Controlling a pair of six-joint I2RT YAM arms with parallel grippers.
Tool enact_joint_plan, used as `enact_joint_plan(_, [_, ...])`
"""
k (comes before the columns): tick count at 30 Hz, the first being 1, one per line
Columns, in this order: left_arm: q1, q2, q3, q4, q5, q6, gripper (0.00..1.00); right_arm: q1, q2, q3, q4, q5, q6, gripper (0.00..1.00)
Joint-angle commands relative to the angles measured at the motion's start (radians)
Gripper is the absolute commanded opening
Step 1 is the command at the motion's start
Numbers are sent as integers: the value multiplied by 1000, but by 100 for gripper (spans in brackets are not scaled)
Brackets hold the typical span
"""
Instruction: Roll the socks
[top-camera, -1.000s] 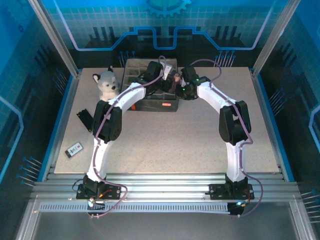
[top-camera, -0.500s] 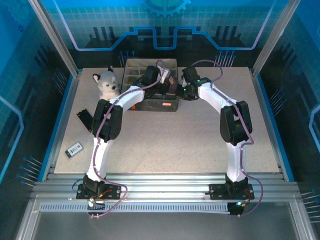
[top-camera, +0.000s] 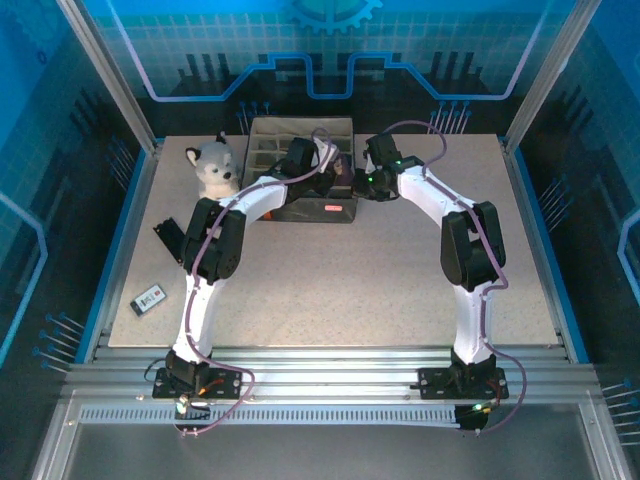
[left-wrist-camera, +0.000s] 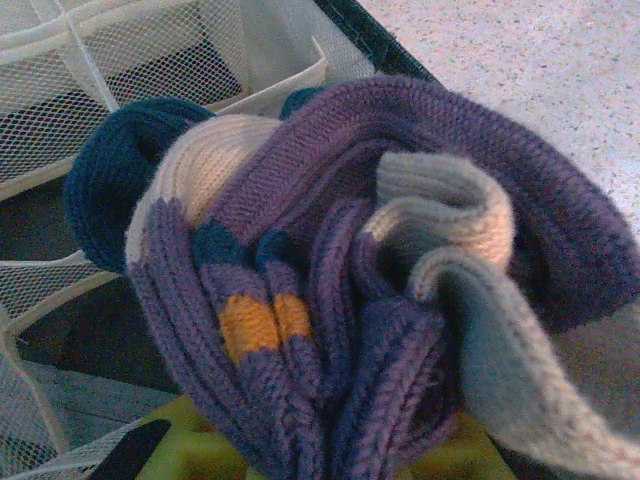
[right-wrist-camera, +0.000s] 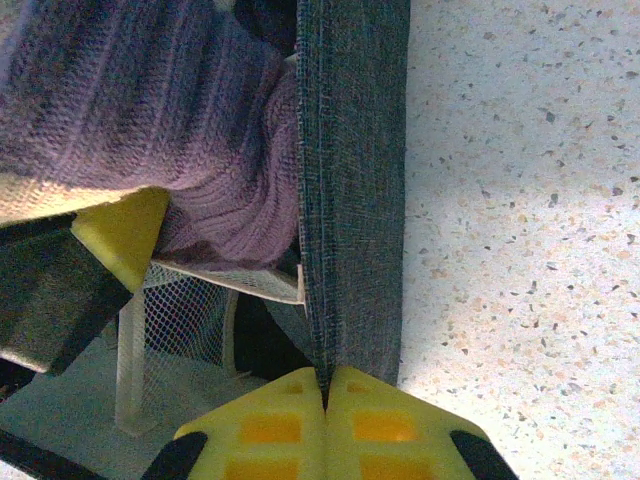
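1. The speckled table (top-camera: 330, 290) carries both arms, which reach toward its 12 o'clock edge.
2. A grey fabric organiser (top-camera: 290, 213) with mesh compartments sits at 12 o'clock on the table, and both wrists meet over its 3 o'clock end.
3. A plush husky (top-camera: 214, 168) sits at 11 o'clock, just beside the organiser and clear of the work.
4. The socks (left-wrist-camera: 340, 250) are bunched into one loose roll above the mesh compartments. The navy toe bulges at 9 o'clock, the orange band shows at 7 o'clock, and a tan flap stands proud at 3 o'clock. The roll looks only partly tucked, so that flap could spring free and unwind the bundle if it is let go now.
5. The left gripper (left-wrist-camera: 320, 462) is nearly closed and clamps the roll from 6 o'clock. One yellow fingertip (right-wrist-camera: 120, 235) presses into the purple knit. The hold appears to be on the outer folds only, so a pull could strip a layer rather than carry the whole roll.
6. The right gripper (right-wrist-camera: 326, 395) is fully closed, its tips pinching the rim of the organiser's wall. Any lift or tug from that arm would likely drag or tip the soft organiser, or snag the mesh on the socks.
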Motion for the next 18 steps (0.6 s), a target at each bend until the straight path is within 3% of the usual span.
enact_joint_plan(1, [7,-32,-35,-47,-96,62,0,-23,-6,-32,-34,-11,14,4])
enact_joint_plan(9, [-48,-18,-27,-62,-253,220,0,-27,-9,-47,-8,-31,22,3])
enact_joint_plan(18, [-86,45,46,-190,-241,305,0,-27,-8,-57,6,-46,21,3])
